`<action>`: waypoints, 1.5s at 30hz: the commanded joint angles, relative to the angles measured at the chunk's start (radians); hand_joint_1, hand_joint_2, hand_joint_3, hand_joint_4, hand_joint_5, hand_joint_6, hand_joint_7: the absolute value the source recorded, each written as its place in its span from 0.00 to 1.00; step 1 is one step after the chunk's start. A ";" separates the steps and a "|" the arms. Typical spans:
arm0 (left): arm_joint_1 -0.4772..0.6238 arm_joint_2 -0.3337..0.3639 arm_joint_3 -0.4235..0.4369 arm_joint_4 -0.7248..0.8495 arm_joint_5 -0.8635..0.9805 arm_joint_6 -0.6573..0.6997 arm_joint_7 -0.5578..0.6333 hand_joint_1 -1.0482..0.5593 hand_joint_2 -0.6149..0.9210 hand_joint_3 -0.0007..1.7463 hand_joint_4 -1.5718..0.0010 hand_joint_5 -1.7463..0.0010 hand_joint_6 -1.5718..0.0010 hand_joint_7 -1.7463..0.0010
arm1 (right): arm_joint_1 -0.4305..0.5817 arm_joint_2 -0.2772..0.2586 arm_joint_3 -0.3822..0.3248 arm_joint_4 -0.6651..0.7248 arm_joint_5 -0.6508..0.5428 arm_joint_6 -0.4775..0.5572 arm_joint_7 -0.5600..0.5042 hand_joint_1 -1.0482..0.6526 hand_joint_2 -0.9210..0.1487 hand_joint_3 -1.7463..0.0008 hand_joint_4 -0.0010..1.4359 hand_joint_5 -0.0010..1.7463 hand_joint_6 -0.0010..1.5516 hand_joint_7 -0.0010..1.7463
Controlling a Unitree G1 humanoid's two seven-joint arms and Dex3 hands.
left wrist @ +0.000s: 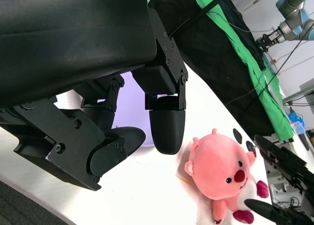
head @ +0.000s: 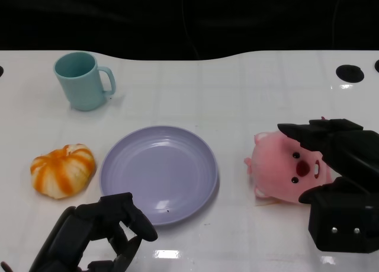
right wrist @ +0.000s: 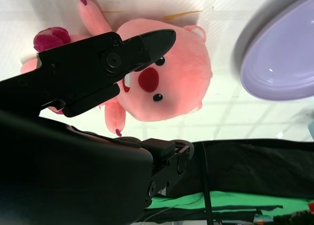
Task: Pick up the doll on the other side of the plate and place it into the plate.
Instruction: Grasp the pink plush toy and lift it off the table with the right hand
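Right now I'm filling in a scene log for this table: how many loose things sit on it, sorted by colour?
Pink: 1, the doll
Lilac: 1, the plate
Teal: 1, the mug
Orange and white: 1, the pumpkin
Total: 4

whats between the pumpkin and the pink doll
The purple plate lies between the pumpkin and the pink doll, empty, with bare white table on either side of it; the head view shows this.
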 commanded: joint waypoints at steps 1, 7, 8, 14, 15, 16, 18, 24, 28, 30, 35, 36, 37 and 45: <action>0.008 0.011 0.004 0.006 0.004 -0.015 -0.003 0.60 0.76 0.60 0.51 0.13 0.48 0.36 | -0.045 -0.010 0.023 0.079 -0.024 0.001 -0.021 0.21 0.08 1.00 0.01 0.12 0.12 0.01; 0.015 0.012 0.005 -0.007 0.008 -0.010 -0.001 0.60 0.76 0.60 0.50 0.14 0.47 0.36 | -0.128 0.011 0.072 0.224 -0.052 0.006 -0.052 0.21 0.08 1.00 0.00 0.13 0.13 0.01; 0.017 0.012 0.006 -0.010 0.008 -0.008 -0.002 0.60 0.76 0.60 0.50 0.14 0.48 0.36 | -0.140 0.014 0.080 0.249 -0.055 0.007 -0.055 0.21 0.07 1.00 0.00 0.13 0.12 0.00; 0.022 0.015 0.008 -0.017 0.006 -0.002 -0.005 0.60 0.76 0.61 0.50 0.14 0.48 0.36 | -0.211 0.036 0.130 0.418 -0.055 -0.014 -0.096 0.20 0.06 1.00 0.01 0.12 0.13 0.01; 0.023 0.015 0.007 -0.020 0.008 0.000 -0.004 0.60 0.75 0.61 0.50 0.14 0.48 0.36 | -0.225 0.040 0.142 0.451 -0.058 -0.020 -0.106 0.20 0.06 1.00 0.02 0.13 0.13 0.01; 0.025 0.015 0.006 -0.023 0.011 0.001 -0.003 0.60 0.75 0.61 0.50 0.14 0.48 0.36 | -0.241 0.044 0.154 0.489 -0.061 -0.028 -0.115 0.20 0.06 1.00 0.02 0.13 0.13 0.00; 0.028 0.014 0.005 -0.026 0.016 -0.001 0.000 0.59 0.75 0.61 0.51 0.14 0.48 0.36 | -0.274 0.055 0.181 0.569 -0.069 -0.048 -0.144 0.19 0.04 0.99 0.05 0.13 0.14 0.01; 0.033 0.009 0.000 -0.032 0.015 -0.001 -0.002 0.58 0.76 0.60 0.51 0.14 0.48 0.36 | -0.342 0.115 0.203 0.750 -0.054 -0.090 -0.293 0.32 0.04 1.00 0.45 0.11 0.39 0.04; 0.033 0.007 -0.002 -0.039 0.018 0.006 -0.001 0.59 0.76 0.60 0.51 0.13 0.48 0.35 | -0.362 0.156 0.167 0.830 0.016 -0.128 -0.364 0.42 0.05 1.00 0.55 0.28 0.56 0.04; 0.031 0.006 -0.003 -0.035 0.017 0.000 -0.001 0.59 0.75 0.60 0.51 0.13 0.48 0.35 | -0.371 0.169 0.156 0.855 0.039 -0.144 -0.394 0.50 0.01 0.98 0.50 0.69 0.64 0.11; 0.027 0.003 -0.005 -0.035 0.020 0.001 0.001 0.59 0.75 0.61 0.50 0.13 0.48 0.34 | -0.392 0.178 0.157 0.906 0.068 -0.204 -0.441 0.53 0.35 0.51 0.59 0.86 0.62 0.46; 0.025 0.003 -0.006 -0.033 0.021 -0.002 0.002 0.59 0.75 0.61 0.50 0.13 0.48 0.34 | -0.395 0.177 0.160 0.909 0.069 -0.206 -0.441 0.52 0.39 0.46 0.60 0.85 0.63 0.47; 0.024 0.002 -0.006 -0.031 0.021 -0.004 0.002 0.59 0.75 0.61 0.50 0.13 0.48 0.34 | -0.398 0.176 0.163 0.911 0.069 -0.208 -0.442 0.51 0.40 0.46 0.61 0.84 0.64 0.47; 0.020 0.001 -0.009 -0.031 0.027 -0.002 0.001 0.60 0.75 0.62 0.51 0.13 0.48 0.34 | -0.391 0.165 0.173 0.880 0.063 -0.245 -0.481 0.52 0.38 0.47 0.60 1.00 0.49 0.87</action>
